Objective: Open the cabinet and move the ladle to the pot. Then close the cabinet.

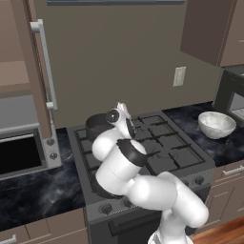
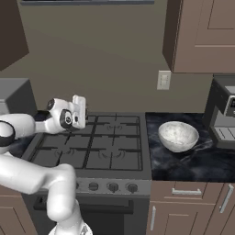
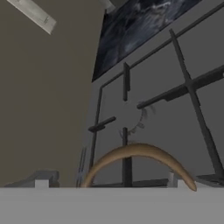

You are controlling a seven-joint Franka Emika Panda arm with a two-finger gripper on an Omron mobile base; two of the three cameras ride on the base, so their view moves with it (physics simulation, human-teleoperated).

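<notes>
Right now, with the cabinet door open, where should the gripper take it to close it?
Probably the vertical silver bar handle, mid-length, jaws across it, coming from the stove side: the bar stands off the door face there.

Smooth wooden ladle (image 3: 140, 152), matt grates (image 3: 188, 83)

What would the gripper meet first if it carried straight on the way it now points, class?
Most likely the ladle: its curved brown handle arcs right in front of the open jaws. Beyond it lie the stove grates. How near the handle sits cannot be judged, so treat this as probable.
</notes>
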